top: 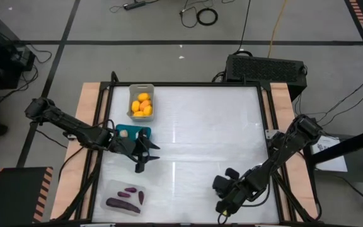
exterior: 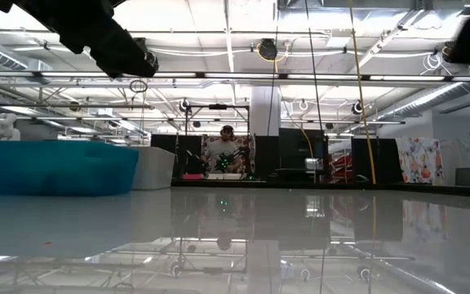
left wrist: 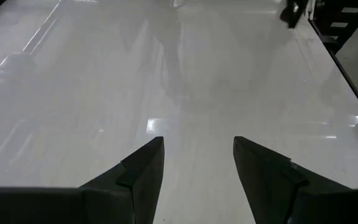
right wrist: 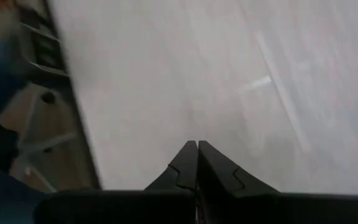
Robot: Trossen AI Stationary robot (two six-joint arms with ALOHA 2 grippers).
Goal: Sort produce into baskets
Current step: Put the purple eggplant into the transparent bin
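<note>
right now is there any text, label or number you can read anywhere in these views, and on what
None can be read.
The light grey basket, teal basket and clear basket show no label.
The paper sheet beside the table's right edge has marks too small to read.
The colourful hanging in the room shows only a pattern, no words.

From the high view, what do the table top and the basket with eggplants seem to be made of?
The table top looks like a smooth glossy white sheet, since lights reflect on it. The basket with eggplants seems to be clear plastic, because the table shows through its walls. Neither is certain.
</note>
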